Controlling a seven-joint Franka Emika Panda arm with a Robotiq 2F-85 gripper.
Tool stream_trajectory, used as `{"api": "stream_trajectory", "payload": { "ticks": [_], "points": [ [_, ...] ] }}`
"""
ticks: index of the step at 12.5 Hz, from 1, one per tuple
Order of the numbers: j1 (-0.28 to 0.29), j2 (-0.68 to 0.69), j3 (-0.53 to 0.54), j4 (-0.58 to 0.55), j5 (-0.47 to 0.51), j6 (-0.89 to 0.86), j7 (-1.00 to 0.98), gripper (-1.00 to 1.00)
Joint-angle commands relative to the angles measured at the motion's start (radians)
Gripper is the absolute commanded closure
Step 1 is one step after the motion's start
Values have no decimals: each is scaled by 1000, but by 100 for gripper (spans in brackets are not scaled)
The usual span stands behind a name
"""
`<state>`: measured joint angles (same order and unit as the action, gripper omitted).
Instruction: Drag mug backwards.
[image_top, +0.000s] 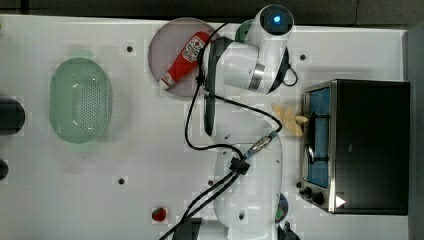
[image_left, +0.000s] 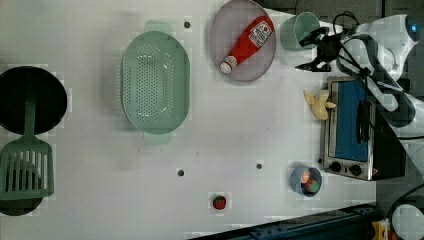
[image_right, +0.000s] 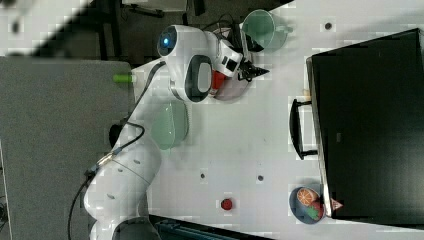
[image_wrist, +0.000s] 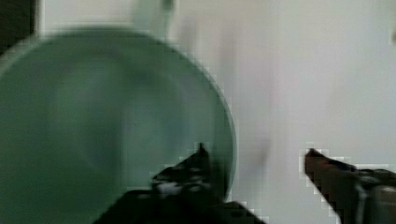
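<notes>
My gripper (image_wrist: 254, 154): fingers spread apart, the mug's wall between them. In the wrist view one fingertip (image_wrist: 201, 151) overlaps the rim of the mug (image_wrist: 112, 126); the other stands clear over bare table. Whether the near finger touches the rim, I cannot tell. In the left view my gripper (image_left: 315, 50) sits at the mug's rim, on the left view's right.

Mug (image_left: 299, 30): green, round, upright, open mouth up, near the table's top edge in the left view, between the purple plate (image_left: 220, 27) and my arm. In the right view the mug (image_right: 260, 29) stands close to the table's far corner, handle toward the right view's right.

Purple plate: carries a red ketchup bottle (image_left: 247, 44) lying on its side.

Perforated basket (image_left: 156, 82): pale green, oval, well apart from the mug.

Toaster oven (image_left: 357, 127): at the left view's right, yellow item (image_left: 317, 102) just beside it.

Blue dish (image_left: 305, 181): small, round, holds orange and red pieces, near the oven's knobs.

Strawberry (image_left: 219, 202): alone on the white table (image_left: 90, 165).
</notes>
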<state>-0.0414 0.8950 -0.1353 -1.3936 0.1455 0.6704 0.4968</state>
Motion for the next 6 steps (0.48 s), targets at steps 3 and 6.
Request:
{"api": "stream_trajectory", "payload": {
  "ticks": [3,6],
  "points": [
    [-9,-21,-6,22,2,-1,46,65],
    [-11,-48,-7,-16,3,-1,45,65]
  ]
}}
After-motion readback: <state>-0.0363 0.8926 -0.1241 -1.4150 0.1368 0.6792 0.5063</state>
